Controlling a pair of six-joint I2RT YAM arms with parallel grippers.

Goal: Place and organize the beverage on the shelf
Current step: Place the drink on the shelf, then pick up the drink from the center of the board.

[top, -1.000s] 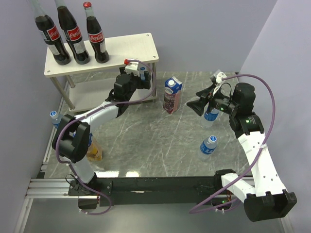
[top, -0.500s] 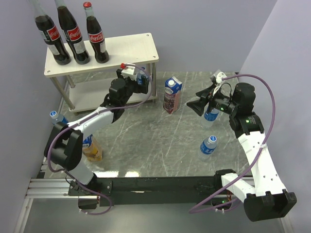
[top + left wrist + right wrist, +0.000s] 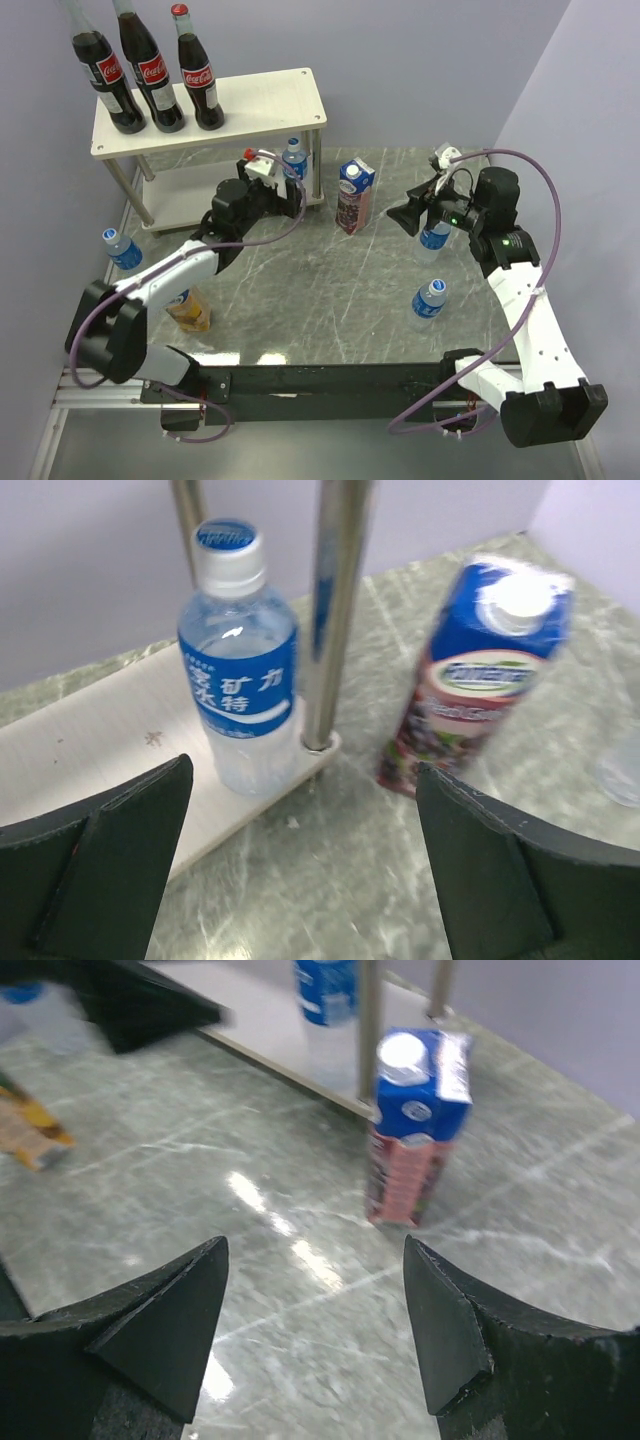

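Right, the biggest thing on my screen is the grey-green marbled table (image 3: 300, 300), which fills the middle of the overhead view. In the upper left stands the shelf (image 3: 265, 100), a whitish top board on thin metal legs above a lower board (image 3: 90, 750). The left arm (image 3: 170, 275) stretches from the lower left up toward the shelf's right end. The right arm (image 3: 530, 320) rises along the right edge and bends in toward the centre. Three cola bottles (image 3: 150, 70) stand upright in a row on the left end of the top board. The purple juice carton (image 3: 353, 197) stands upright on the table just right of the shelf, between the two grippers. The yellow carton (image 3: 190, 312) sits at the lower left, partly under the left arm, and I cannot tell whether it stands or lies. The left gripper (image 3: 300, 780) is released, jaws spread wide and holding nothing. It faces a water bottle (image 3: 240, 670) that stands upright on the right front corner of the lower board, just beside the metal leg (image 3: 335, 610). The right gripper (image 3: 315, 1250) is likewise released, with only bare table between its jaws, and it points at the purple carton from well apart. A second water bottle (image 3: 122, 248) is at the left edge, a third (image 3: 433, 238) is partly hidden under the right gripper, and a fourth (image 3: 428, 300) stands lower right of centre.
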